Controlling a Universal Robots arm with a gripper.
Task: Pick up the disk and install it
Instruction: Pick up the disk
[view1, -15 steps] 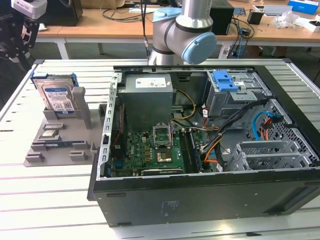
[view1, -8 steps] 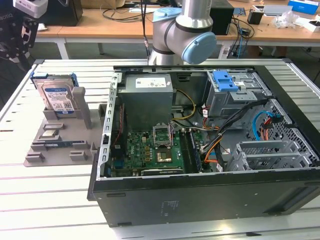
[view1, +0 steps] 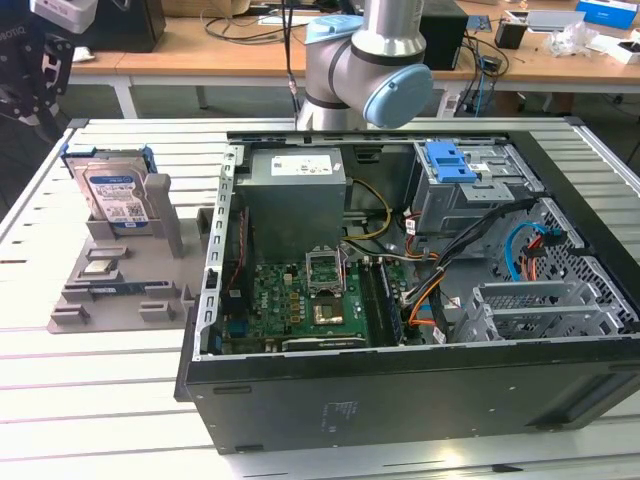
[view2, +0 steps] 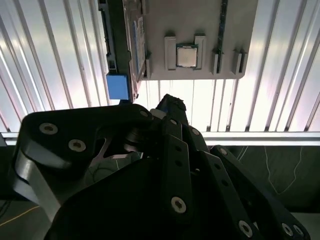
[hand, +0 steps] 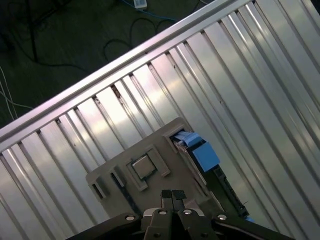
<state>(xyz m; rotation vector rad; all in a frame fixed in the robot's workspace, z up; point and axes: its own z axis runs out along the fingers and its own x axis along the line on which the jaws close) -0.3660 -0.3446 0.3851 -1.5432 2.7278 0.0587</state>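
1. Workshop room: wooden desks (view1: 540, 60) strewn with cables at the back, a slatted aluminium table (view1: 100, 400) in front.
2. On the table, toward the exterior view's right: an open computer case (view1: 400, 390) lying on its side, showing a green motherboard (view1: 300, 300), a grey power-supply box (view1: 295, 195) and a blue drive-bay latch (view1: 448, 160).
3. Just beside the case, on the exterior view's left: a grey fixture tray (view1: 130, 300) lying flat on the slats.
4. Standing upright on edge in a slot at the tray's far end: the disk (view1: 113, 190), white-and-blue label facing the camera, blue rails at both sides. Not yet in the case.
5. In tray slots nearer the camera: a processor chip (view1: 100, 267) lying flat and a memory stick (view1: 105, 288) on edge.
6. Rising behind the case: the arm's grey-and-blue base joints (view1: 365, 60).
7. Hanging above the tray, apart from the disk: the black gripper (hand: 172, 196), fingertips pressed together in the first wrist view, nothing between them.
8. In both wrist views, looking down on the tray: the disk edge-on with a blue rail at its end, the chip square in its pocket close by.
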